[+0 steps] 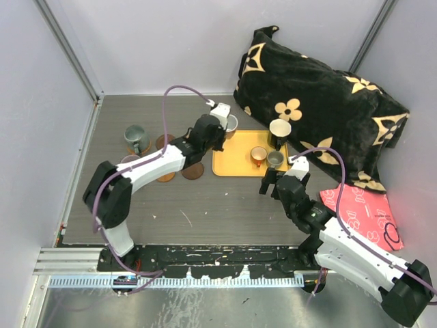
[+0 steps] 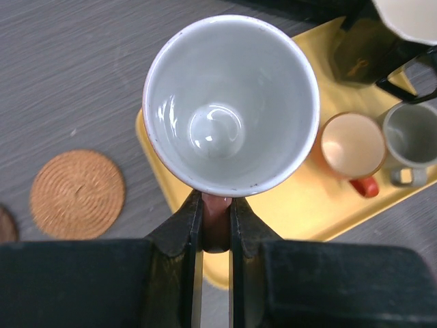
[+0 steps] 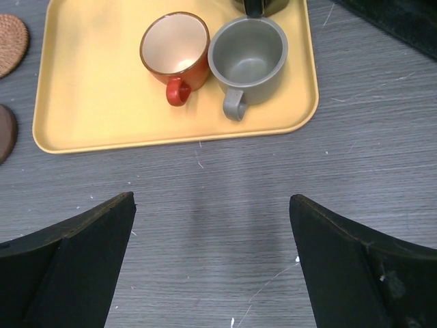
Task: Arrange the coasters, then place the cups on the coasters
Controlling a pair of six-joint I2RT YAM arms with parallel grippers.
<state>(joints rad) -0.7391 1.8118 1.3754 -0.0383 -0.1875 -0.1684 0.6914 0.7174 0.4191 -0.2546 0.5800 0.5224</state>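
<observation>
The left gripper [image 2: 216, 225] is pinching the handle of the copper-pink cup [image 2: 231, 102], holding it above the yellow tray [image 2: 300, 205], likely for the woven coaster [image 2: 77, 194]; the right gripper [image 3: 212, 260] is hovering, jaws spread, near the tiny grey cup [image 3: 174, 48]

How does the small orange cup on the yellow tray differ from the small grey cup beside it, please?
The orange cup is glossy orange outside with a pale cream inside, while the grey cup is matt grey inside and out. The orange cup's rim looks slightly narrower than the grey cup's. The orange cup has a red handle; the grey cup's handle is grey. Both stand upright and empty, side by side on the yellow tray, handles pointing the same way.
</observation>
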